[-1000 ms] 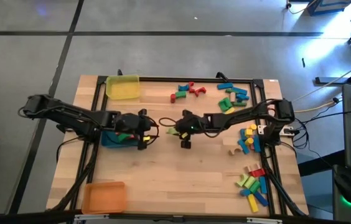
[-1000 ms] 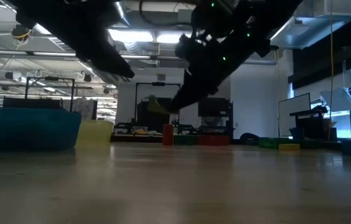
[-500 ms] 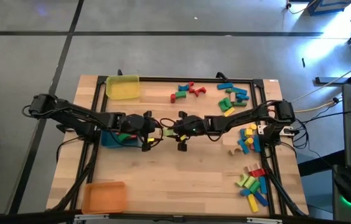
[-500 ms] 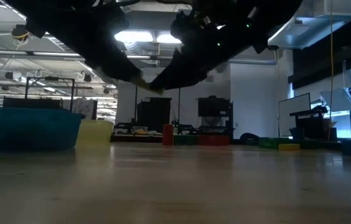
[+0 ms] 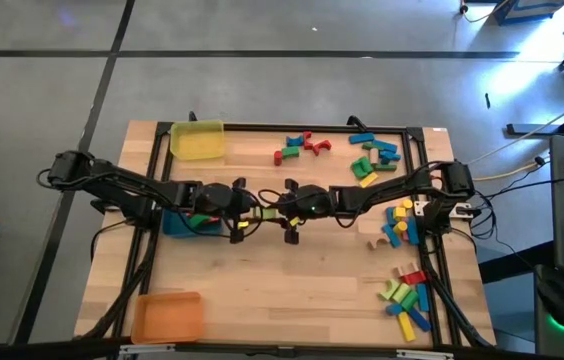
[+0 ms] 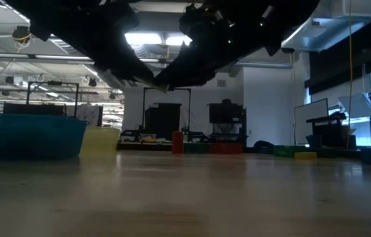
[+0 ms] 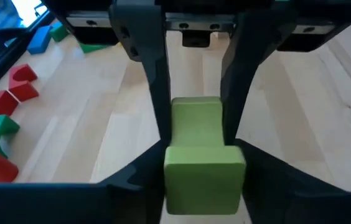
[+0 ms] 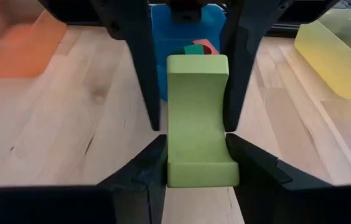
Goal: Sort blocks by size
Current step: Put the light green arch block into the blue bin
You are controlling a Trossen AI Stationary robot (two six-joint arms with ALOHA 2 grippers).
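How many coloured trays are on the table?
3: a yellow tray at the far left edge, a blue tray under the left arm, an orange tray at the near left corner.

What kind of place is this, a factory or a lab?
Most likely a robotics lab or workshop. A wooden table stands on a bare concrete floor, cables run off to equipment beside it, and the low view shows a big open hall with strip lights and monitors.
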